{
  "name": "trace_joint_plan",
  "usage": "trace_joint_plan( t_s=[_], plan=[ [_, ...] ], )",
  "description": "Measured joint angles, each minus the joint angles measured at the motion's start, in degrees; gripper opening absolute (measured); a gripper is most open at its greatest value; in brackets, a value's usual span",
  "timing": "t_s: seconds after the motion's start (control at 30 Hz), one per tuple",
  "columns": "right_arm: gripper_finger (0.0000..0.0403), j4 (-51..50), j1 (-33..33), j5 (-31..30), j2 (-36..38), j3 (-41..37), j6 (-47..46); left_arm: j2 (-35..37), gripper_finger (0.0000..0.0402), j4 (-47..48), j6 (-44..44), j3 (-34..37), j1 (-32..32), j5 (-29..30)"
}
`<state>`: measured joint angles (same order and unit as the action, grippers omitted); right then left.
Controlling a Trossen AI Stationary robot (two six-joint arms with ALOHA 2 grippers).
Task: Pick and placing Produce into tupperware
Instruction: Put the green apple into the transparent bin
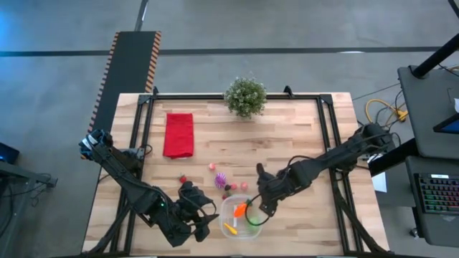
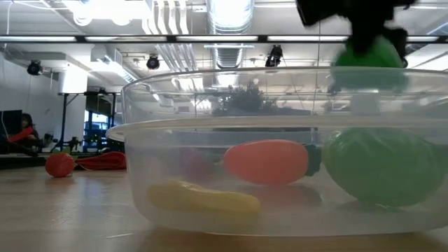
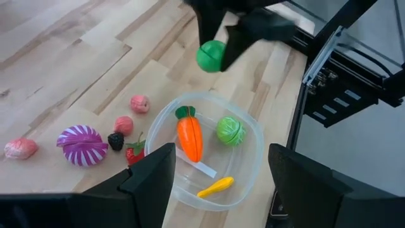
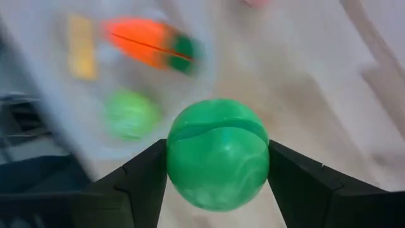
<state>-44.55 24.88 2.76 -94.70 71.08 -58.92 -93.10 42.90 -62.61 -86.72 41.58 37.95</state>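
The clear tupperware (image 1: 231,215) stands near the table's front edge. It holds an orange carrot (image 3: 189,137), a light green ball (image 3: 230,130) and a yellow piece (image 3: 215,186). A darker green ball (image 4: 217,155) is up in the air by the tub's far right rim, with my right gripper (image 1: 259,206) shut on it. My left gripper (image 3: 218,190) hovers open on the tub's left side with nothing between its fingers. Several more produce pieces lie on the table beyond the tub, among them a purple striped one (image 3: 80,142). My right gripper pinches the green ball between its two fingers, one on each opposite side (image 4: 172,158). The fingers slant steeply down from above. The ball (image 2: 367,59) is lifted clear, higher than the tub's rim (image 2: 280,122).
A leafy potted plant (image 1: 245,97) stands at the table's far edge and a red folded cloth (image 1: 178,134) lies at the far left. Pink pieces (image 3: 140,103), a dark berry (image 3: 116,140) and a red piece (image 3: 134,152) lie close to the tub's far wall.
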Motion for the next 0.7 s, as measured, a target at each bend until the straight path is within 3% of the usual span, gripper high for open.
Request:
trace_joint_plan(
  t_s=[0.2,0.5,0.7],
  plan=[
    [0.0236,-0.1,0.7,-1.2,-4.5,9.7,3.5,0.1,0.0240,-0.4,0.0,0.0,0.6,2.1],
    [0.0236,-3.0,0.7,1.8,-18.9,19.7,11.4,2.5,0.0240,-0.2,-0.1,0.0,3.8,5.1],
    [0.0240,-6.3,0.8,2.2,-21.8,22.9,12.9,3.3,0.0240,-0.2,-0.2,0.1,5.1,7.9]
  ],
)
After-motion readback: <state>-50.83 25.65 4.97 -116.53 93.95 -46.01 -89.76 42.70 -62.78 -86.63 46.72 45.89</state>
